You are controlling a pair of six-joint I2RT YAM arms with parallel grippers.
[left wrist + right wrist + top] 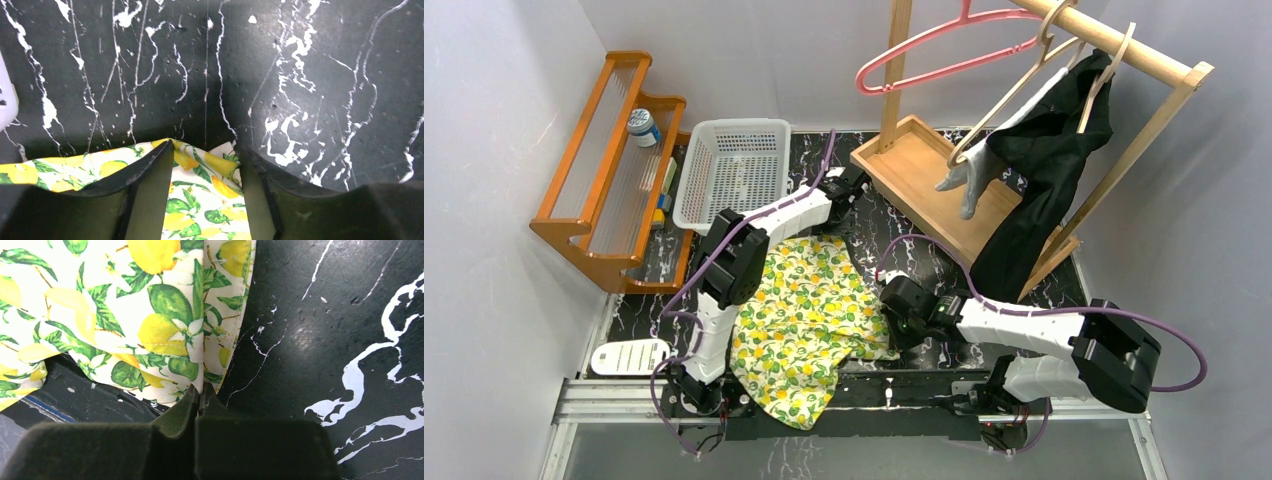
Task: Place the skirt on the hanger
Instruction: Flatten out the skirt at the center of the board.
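The lemon-print skirt (804, 310) lies crumpled on the black marble table between both arms. My left gripper (844, 200) is at the skirt's far corner. In the left wrist view its jaws (205, 146) stand apart, with that corner of the skirt (200, 200) lying between the fingers, not pinched. My right gripper (889, 325) is at the skirt's right edge. In the right wrist view it (199, 390) is shut on the hem of the skirt (125, 315). An empty pink hanger (934, 50) hangs on the wooden rack at the back right.
The wooden rack (924, 180) also carries wooden hangers with a black garment (1054, 170) and a grey garment (974, 180). A white basket (734, 170) and an orange wooden shelf (614, 160) stand at the back left. A white power strip lies near left.
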